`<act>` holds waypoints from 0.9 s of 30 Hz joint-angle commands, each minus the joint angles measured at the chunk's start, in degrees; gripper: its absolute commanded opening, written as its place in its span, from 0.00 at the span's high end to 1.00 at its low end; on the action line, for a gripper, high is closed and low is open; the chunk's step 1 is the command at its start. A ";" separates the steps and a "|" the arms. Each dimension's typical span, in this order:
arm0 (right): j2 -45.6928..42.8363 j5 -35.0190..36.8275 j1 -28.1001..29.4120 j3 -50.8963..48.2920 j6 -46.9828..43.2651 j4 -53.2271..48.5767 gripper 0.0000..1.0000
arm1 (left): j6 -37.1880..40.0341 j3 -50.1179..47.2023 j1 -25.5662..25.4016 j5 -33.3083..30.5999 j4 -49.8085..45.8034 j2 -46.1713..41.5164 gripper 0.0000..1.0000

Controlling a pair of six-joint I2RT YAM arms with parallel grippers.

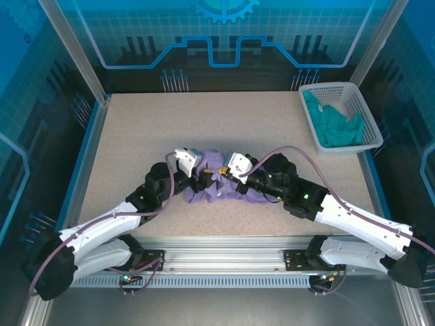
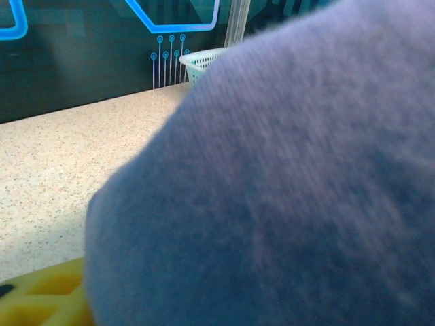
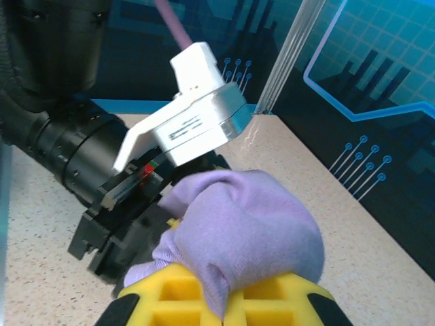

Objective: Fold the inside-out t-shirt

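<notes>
1. At the right gripper [image 3: 221, 299]: clenched, yellow fingers pinching a rounded wad of the inside-out t-shirt [image 3: 251, 224] between them
2. At the left gripper [image 1: 201, 174]: nosed into the same wad from the other side, close against the cloth; open, not grasping, cannot tell whether closing, with fabric draped across its wrist view and a corner of yellow finger [image 2: 41, 299] at the lower left
3. Outward from both: hanging in wrinkled lavender folds above the front middle of the table [image 1: 170, 122], between the two grippers, nowhere near flat
4. Likely light, soft and limp in handling: no stiffness to keep a shape, sagging from any pinch, dragging on the speckled top rather than gliding
5. Best taken at a hem, seam or shoulder edge, a single layer pinched at two points well apart, then lifted and spread; a grab at the middle of the wad would probably just carry the lump
6. Farther off, at the far right corner: white basket [image 1: 363, 109] holding a teal garment [image 1: 333, 125], well apart from the shirt
</notes>
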 commanded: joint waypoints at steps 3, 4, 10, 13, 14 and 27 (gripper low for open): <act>-2.35 -3.02 -3.18 -2.20 5.80 1.22 1.00 | -0.29 3.67 -0.15 -2.67 1.97 1.10 0.73; -2.48 -0.59 -3.60 -2.34 7.33 0.83 0.97 | -0.25 3.91 -0.10 -3.58 1.49 0.55 0.84; -0.70 19.61 -7.04 1.31 18.78 -7.86 0.87 | -2.61 3.70 -0.09 -3.43 -0.75 -4.02 1.00; -0.21 21.30 -7.03 2.01 18.76 -9.33 0.82 | -4.70 4.61 -0.05 -0.90 -3.82 -4.85 1.00; -0.32 21.64 -7.07 2.14 18.68 -9.88 0.80 | -5.29 5.02 -0.10 -0.47 -5.17 -5.01 1.00; -2.49 -5.39 -8.16 0.69 15.12 -16.18 0.58 | -12.75 9.05 -0.10 -0.38 -16.44 -5.41 1.00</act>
